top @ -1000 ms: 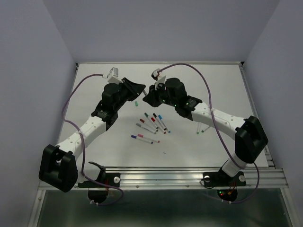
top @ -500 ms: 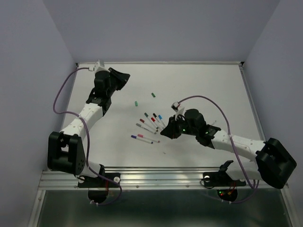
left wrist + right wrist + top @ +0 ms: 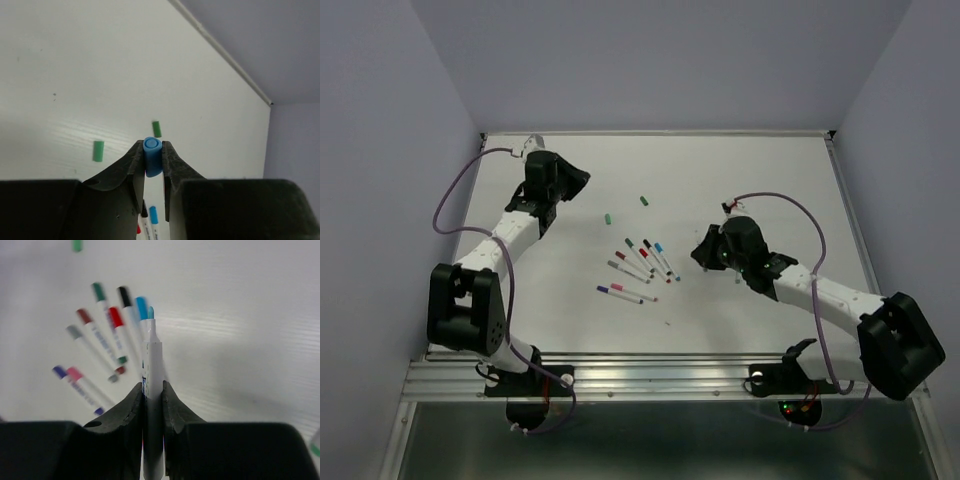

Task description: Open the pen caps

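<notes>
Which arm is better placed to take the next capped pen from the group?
Right, probably: the right gripper is beside the pen group, the left gripper far back. Both are full: an uncapped pen right, a blue cap left.

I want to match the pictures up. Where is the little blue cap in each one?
Left wrist: blue cap in the middle, pinched in the left gripper.
Top: hidden in that gripper, at the upper left of the picture.
Right wrist: not in it.
Shared landmark: the blue-capped pen lying in the bunch, visible in all three views.
</notes>
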Action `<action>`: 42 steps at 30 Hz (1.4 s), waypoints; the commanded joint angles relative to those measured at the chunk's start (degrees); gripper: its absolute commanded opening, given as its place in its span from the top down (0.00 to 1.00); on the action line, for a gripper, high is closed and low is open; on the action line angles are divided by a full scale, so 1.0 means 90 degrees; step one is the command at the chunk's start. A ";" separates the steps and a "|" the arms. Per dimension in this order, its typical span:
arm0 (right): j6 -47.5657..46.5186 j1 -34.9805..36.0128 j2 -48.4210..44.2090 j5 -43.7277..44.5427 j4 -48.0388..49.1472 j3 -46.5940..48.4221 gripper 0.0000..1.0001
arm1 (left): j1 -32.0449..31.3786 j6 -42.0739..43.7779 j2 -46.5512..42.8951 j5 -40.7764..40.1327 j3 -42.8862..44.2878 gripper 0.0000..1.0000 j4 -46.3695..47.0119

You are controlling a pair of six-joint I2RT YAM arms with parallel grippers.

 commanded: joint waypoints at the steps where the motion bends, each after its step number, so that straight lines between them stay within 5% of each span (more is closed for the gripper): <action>1: 0.0278 -0.0395 0.0587 0.1795 -0.0643 0.0509 0.99 | -0.0054 0.0415 0.0323 -0.0123 0.0081 1.00 -0.0985; 18: 0.0141 -0.0805 0.1790 0.2822 -0.1357 0.0882 0.88 | -0.0523 0.0738 0.2082 -0.0319 0.1017 0.94 -0.2382; 29: 0.0180 -0.0805 0.1381 0.2910 -0.1825 0.0813 0.63 | -0.0601 0.0679 0.2307 -0.0573 0.1184 0.79 -0.2763; 30: 0.0151 -0.0805 0.1312 0.2891 -0.1874 0.0813 0.62 | -0.0611 0.0679 0.2307 -0.0563 0.1174 0.70 -0.2782; 33: 0.0073 -0.0805 0.1020 0.2813 -0.1884 0.0793 0.58 | -0.0631 0.0679 0.2249 -0.0553 0.1184 0.68 -0.2812; 36: -0.0296 -0.0805 0.0747 0.2579 -0.1874 0.0842 0.51 | -0.0640 0.0698 0.2103 -0.0563 0.1213 0.40 -0.2870; 42: -0.1263 -0.0805 0.0355 0.1508 -0.1534 0.1038 0.32 | -0.0660 0.0825 0.1751 -0.0485 0.1311 0.25 -0.2948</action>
